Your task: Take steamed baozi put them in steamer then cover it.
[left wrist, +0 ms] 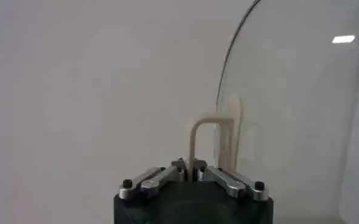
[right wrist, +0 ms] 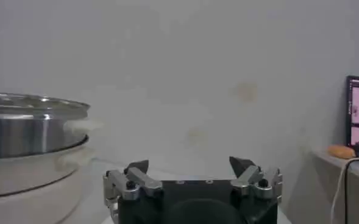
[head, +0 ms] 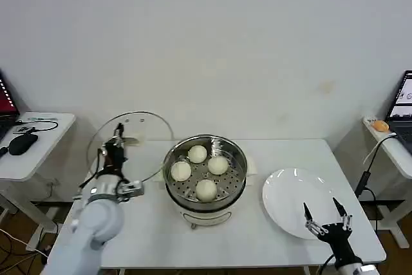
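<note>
The steamer stands mid-table, and several off-white baozi lie on its perforated tray. To its left the clear glass cover is held up on edge above the table. My left gripper is shut on its white handle. In the left wrist view the gripper pinches one leg of the handle, with the glass cover beside it. My right gripper hovers open over the near edge of the white plate. In the right wrist view this gripper holds nothing, and the steamer shows to one side.
A side table at the left carries a black mouse and a laptop. Another at the right holds an orange object, a laptop and a cable. A white wall stands close behind the table.
</note>
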{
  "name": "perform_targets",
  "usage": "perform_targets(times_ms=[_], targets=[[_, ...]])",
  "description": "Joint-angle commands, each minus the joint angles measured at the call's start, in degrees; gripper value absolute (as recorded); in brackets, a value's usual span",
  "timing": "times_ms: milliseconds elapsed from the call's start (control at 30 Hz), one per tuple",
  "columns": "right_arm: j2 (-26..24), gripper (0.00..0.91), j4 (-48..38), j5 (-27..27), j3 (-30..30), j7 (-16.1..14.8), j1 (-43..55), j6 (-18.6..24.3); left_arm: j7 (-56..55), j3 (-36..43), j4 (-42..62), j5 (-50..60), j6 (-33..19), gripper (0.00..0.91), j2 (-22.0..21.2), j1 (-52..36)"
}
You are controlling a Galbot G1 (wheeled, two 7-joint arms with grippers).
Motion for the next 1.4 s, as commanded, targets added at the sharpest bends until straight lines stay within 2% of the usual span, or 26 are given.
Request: perform_targets(times_ms=[33, 100, 200, 500, 900, 1400], targets=[[0.77, 0.907, -0.61, -3.24, -1.51, 0.31, 0.65, -0.53, 13.97, 15.06, 1.41, 16.6, 8.38, 0.0, -12.92, -11.36], [1.0, 0.907, -0.83, -3.88, -1.67, 0.37, 0.65, -0.42, 15.7, 16.2, 2.24, 19.62, 8.34, 0.0, -17.5, -11.41], [0.99, 0.907, -1.06, -4.26, -1.68, 0.33, 0.62, -0.33, 17.04, 17.82, 3.52, 23.39, 8.27, 0.0, -21.56, -11.22], [1.25, 0.907, -1.1, -5.17, -2.0, 0.26, 0.46, -0.17, 17.87, 19.31, 8.57, 30.82, 8.09, 0.0, -28.53, -10.43], [1.42, 0.907, -1.3, -5.61, -3.11, 0.24, 0.49, -0.02, 17.52, 18.9, 8.88, 33.95, 6.39, 0.0, -29.42, -6.81], [1.1, 0.907, -1.63, -5.68, -3.59, 0.15, 0.37, 0.07, 17.55, 17.88, 8.93, 34.62, 5.35, 0.0, -28.28, -4.34]])
